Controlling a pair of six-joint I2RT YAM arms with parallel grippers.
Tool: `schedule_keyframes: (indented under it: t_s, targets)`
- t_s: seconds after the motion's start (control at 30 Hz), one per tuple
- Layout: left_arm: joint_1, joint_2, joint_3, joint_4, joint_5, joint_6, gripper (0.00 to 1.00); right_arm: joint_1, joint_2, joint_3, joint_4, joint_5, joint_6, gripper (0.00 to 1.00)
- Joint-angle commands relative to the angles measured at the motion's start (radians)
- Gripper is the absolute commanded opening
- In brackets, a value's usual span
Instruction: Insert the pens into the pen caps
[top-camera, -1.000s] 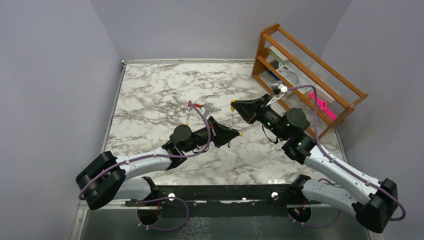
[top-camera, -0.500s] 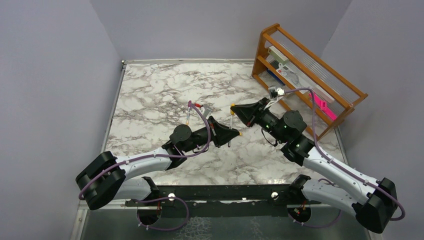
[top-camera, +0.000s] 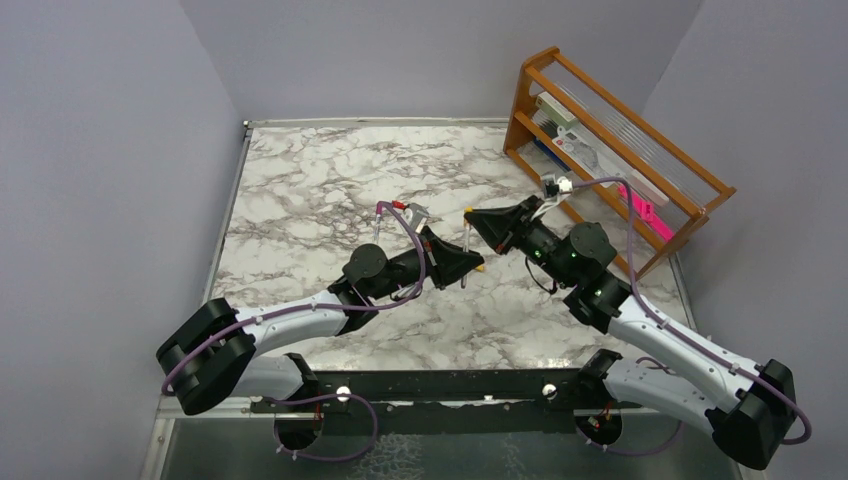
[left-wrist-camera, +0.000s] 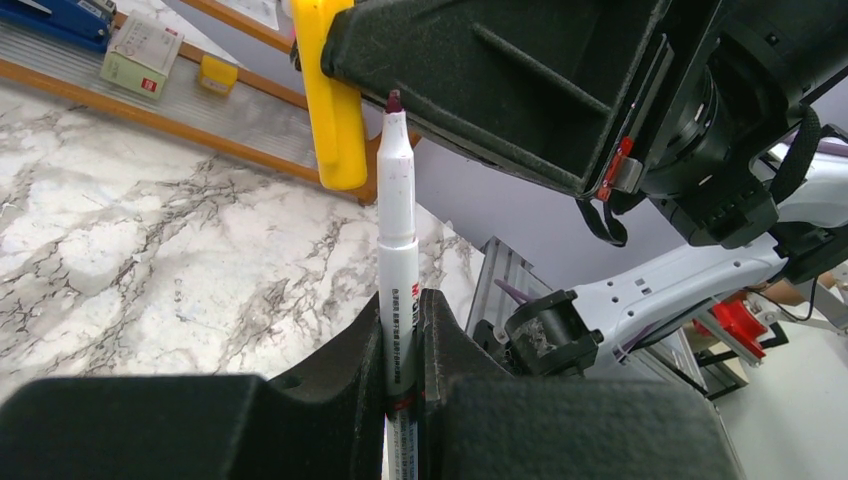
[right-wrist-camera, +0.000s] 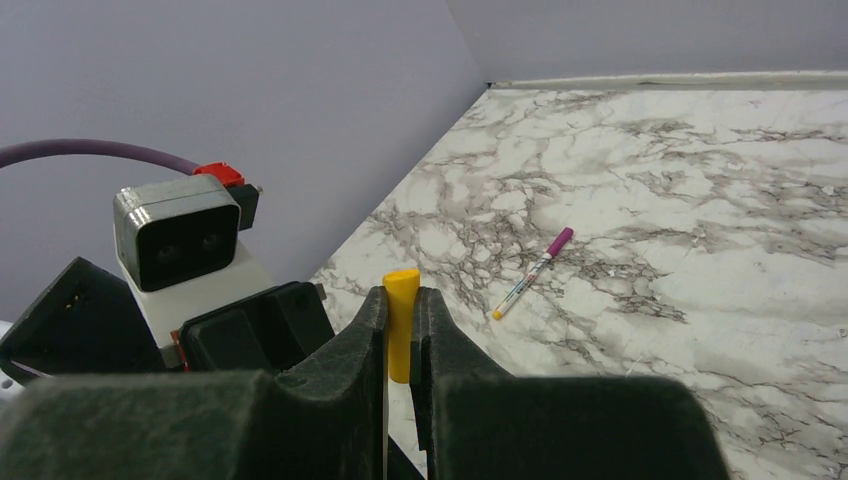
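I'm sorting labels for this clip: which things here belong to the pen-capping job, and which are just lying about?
Job: pen in the left gripper; yellow cap in the right gripper; purple-capped pen on the table.
Lying about: wooden rack, pink object, blue item, small box.

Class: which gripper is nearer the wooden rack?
Right. The right gripper, holding a yellow cap, is just left of the wooden rack; the left gripper, holding a pen, sits nearer the arm bases.
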Motion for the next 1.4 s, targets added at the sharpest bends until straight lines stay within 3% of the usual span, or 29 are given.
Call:
schedule_keyframes:
  t_s: [0.0,0.97,1.37]
  targets:
    - [-0.005,0.000,0.009,0.034,0.003,0.009,0.00,0.002,-0.004,0.072,-0.031,0.035,-0.049,0.01]
    - [-0.005,0.016,0.005,0.053,-0.010,0.006,0.00,0.002,-0.019,0.035,-0.029,0.012,-0.018,0.01]
    - [-0.005,0.020,-0.005,0.065,-0.001,-0.003,0.00,0.002,-0.004,0.109,-0.038,0.020,-0.068,0.01]
